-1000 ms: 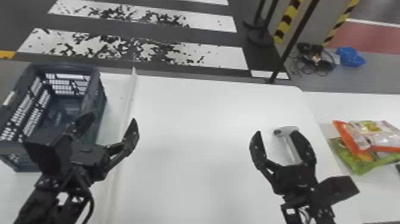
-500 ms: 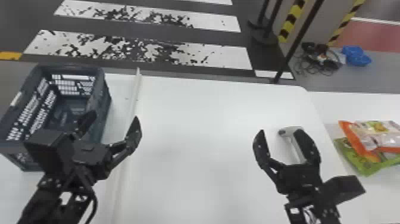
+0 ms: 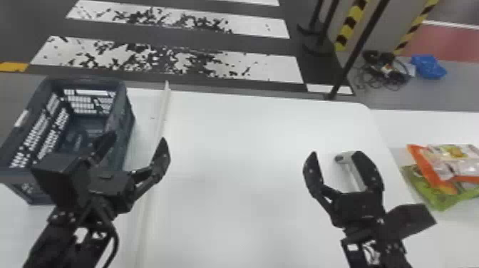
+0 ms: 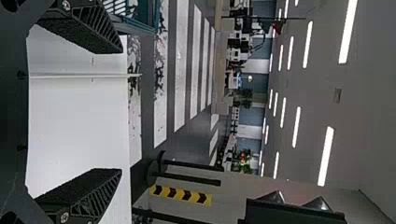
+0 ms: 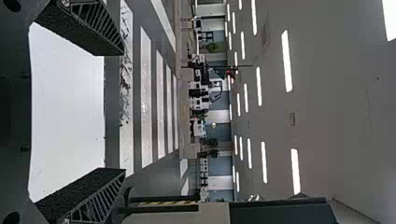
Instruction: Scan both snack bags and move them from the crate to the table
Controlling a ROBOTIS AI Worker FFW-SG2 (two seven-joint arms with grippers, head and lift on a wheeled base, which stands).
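Fingers parted and grasping nothing, the robot's left end effector point(image 3: 137, 139) hangs beside the crate point(image 3: 124, 117), while the right end effector point(image 3: 336, 154), likewise released, hovers over the worktop point(image 3: 242, 160). The matching poses suggest a resting stance, with neither arm committed to a grab. Just beside the right fingers lies the scanner point(image 3: 351, 169), probably set there so that arm can reach it easily and lay it aside without crossing the work area. To the left, a pale strip point(image 3: 162, 121) runs between the crate and the middle, perhaps marking off the supply side. Out on the robot's right, on a side worktop point(image 3: 445, 126), the orange-edged snack bag point(image 3: 458, 160) lies partly over the green snack bag point(image 3: 440, 202), an overlap that looks like a simple drop-off, one upon the other. With both bags out of the crate and the scanner down, the job appears finished, though the scans themselves cannot be confirmed.
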